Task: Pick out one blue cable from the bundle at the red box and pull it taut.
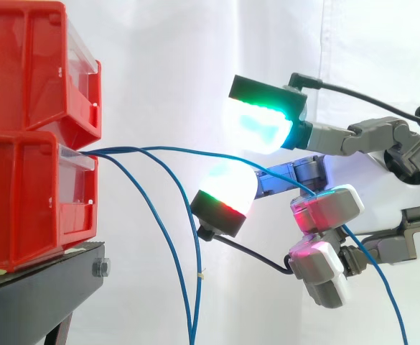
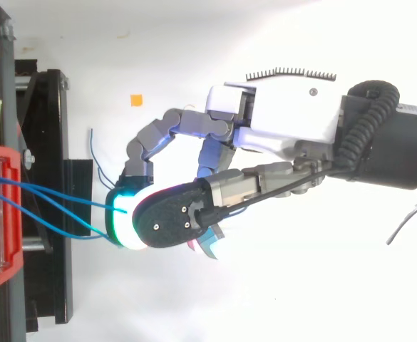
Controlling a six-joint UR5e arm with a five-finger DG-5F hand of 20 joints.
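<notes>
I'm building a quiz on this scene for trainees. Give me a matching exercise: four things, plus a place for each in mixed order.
Things:
1 red bins
2 blue cables
3 black stand
4 hand

Places:
a under the bins
b at the right of the side view
c stacked at the left
d coming out of the lower bin

Pairs: 1-c, 2-d, 3-a, 4-b

Blue cables (image 1: pixel 123 150), red bins (image 1: pixel 23 86), black stand (image 1: pixel 37 295)

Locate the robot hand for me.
In the side view the robot hand sits at right, across from the red bins, with one blue cable running from them into it.
</notes>
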